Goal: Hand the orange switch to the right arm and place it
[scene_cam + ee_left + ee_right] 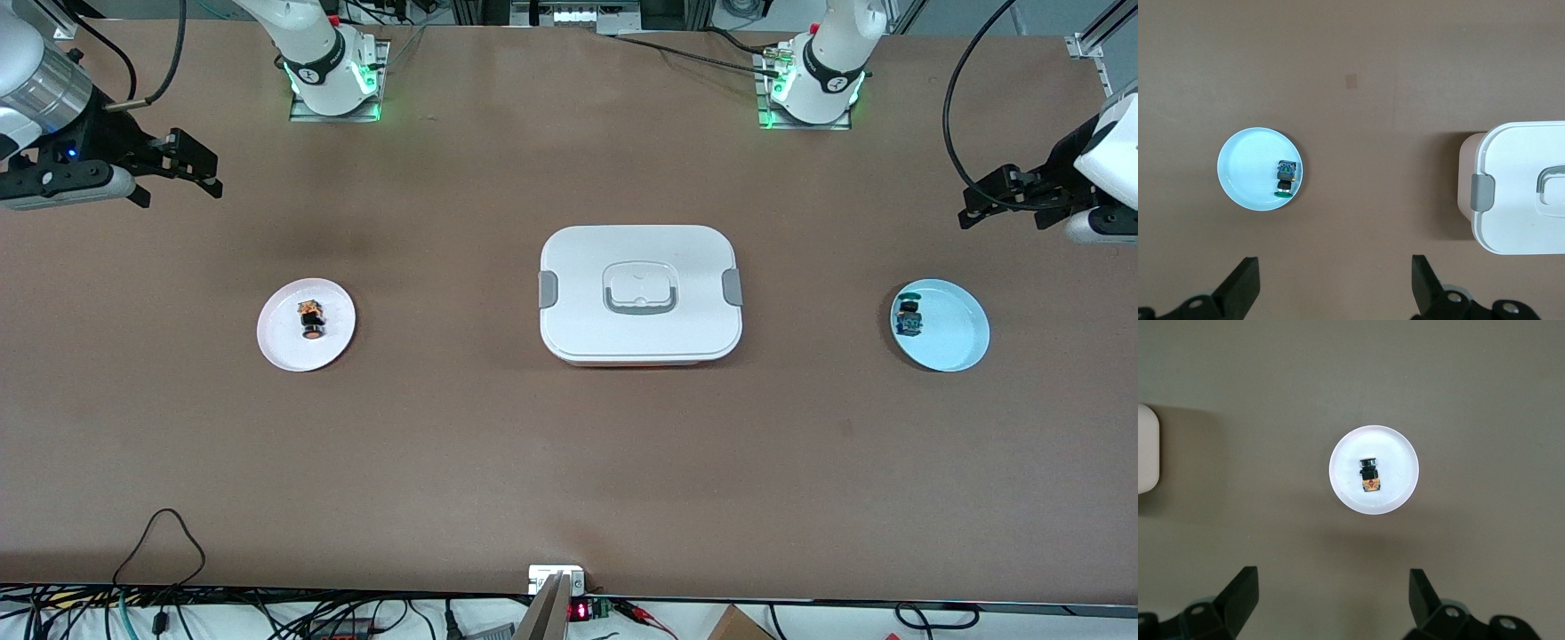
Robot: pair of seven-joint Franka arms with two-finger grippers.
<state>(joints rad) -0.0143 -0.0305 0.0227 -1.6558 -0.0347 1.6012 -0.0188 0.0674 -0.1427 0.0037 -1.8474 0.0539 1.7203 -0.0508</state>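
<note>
Both hands, left hand (978, 203) and right hand (197, 169), hover open.

Lidded box (640, 307) mid-table (sole obstacle)

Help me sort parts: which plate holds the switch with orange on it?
The pink plate toward the right arm's end holds the orange switch; the light blue plate carries a blue-green-black component.

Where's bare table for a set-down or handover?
Bare stretches lie between the pink plate and the lidded white box, and between the box and the blue plate. Each plate already holds a switch. Both grippers hang open toward the table ends.
</note>
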